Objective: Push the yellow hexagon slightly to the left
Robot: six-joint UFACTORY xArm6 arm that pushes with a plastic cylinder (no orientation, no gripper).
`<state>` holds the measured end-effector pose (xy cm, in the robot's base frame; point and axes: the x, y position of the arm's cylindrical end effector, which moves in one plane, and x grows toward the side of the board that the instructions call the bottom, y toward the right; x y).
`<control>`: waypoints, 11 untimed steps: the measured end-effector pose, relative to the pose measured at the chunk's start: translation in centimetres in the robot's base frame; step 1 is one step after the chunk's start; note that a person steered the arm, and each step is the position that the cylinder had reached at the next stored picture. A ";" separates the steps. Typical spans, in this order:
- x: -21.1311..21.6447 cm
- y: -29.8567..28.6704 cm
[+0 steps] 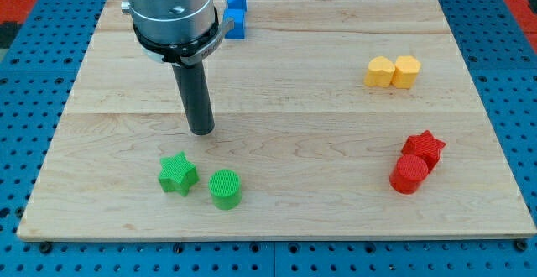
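Observation:
The yellow hexagon (407, 71) sits at the view's upper right on the wooden board (336, 143). A yellow heart-shaped block (379, 72) touches its left side. My tip (201, 130) is at the view's left of centre, far to the left of both yellow blocks and a little lower. It stands just above the green star (178, 174) and the green cylinder (225, 189), touching neither.
A red star (424, 148) and a red cylinder (409, 175) touch each other at the view's lower right. Blue blocks (236, 13) sit at the top edge, partly hidden behind the arm's body (172, 13).

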<state>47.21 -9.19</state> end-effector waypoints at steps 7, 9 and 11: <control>-14.6 14.8; -17.7 25.0; -10.2 31.9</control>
